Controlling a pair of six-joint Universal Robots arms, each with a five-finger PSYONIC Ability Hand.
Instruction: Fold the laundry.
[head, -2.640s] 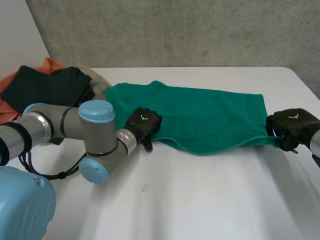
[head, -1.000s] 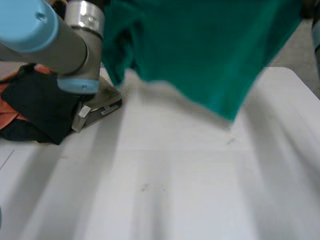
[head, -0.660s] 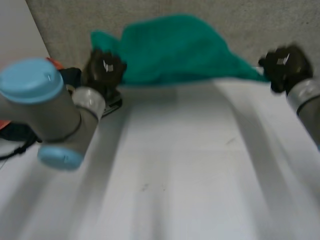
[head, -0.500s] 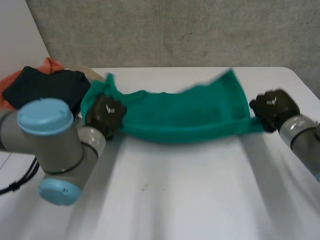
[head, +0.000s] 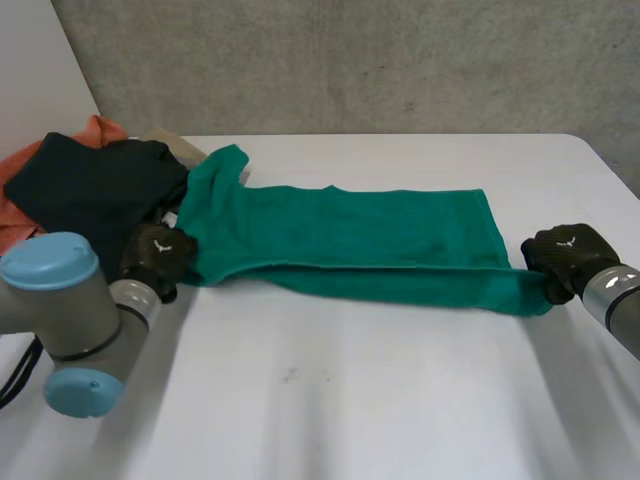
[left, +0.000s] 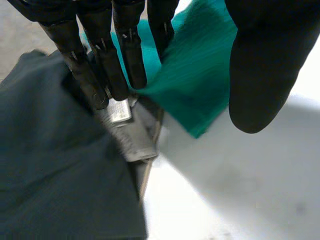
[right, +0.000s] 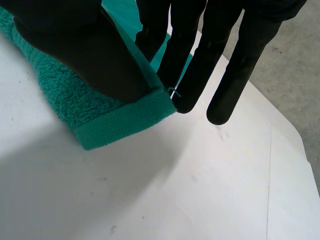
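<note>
1. the front of the bench (head: 330, 400) lies bare.
2. near the left edge, the left hand (head: 155, 255) pinches the green towel (head: 350, 235) at its left end, between fingers and thumb. near the right edge, the right hand (head: 562, 258) clamps the towel's right end under its thumb.
3. the towel was up in the air a second ago. now it lies flat across the middle of the bench, doubled lengthwise, with the lower layer showing along the near side.
4. so the first fold looks laid; releasing and a crosswise fold likely follow.
5. at the far-left corner a dark garment (head: 85, 185) lies on an orange one (head: 100, 128), unfolded.
</note>
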